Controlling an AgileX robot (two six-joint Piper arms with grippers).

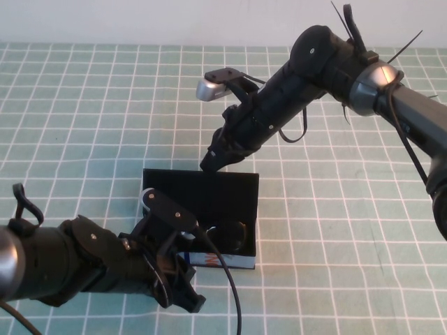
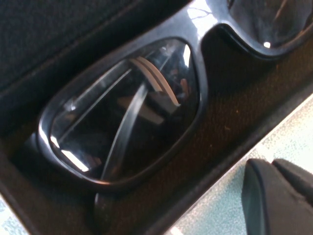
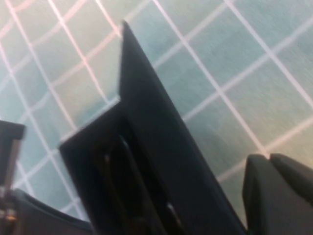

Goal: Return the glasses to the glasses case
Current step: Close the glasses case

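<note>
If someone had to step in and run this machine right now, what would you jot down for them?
Left gripper: at the near side of the glasses case, holding nothing; shut.
Right gripper: shut, at the top edge of the raised lid on the case's far side.
Glasses: already lying inside the case on the black lining, lenses facing up.
Done: glasses returned to the case.
Left: the lid is still up; probably swing it down, with the left arm clear of the case first.
</note>
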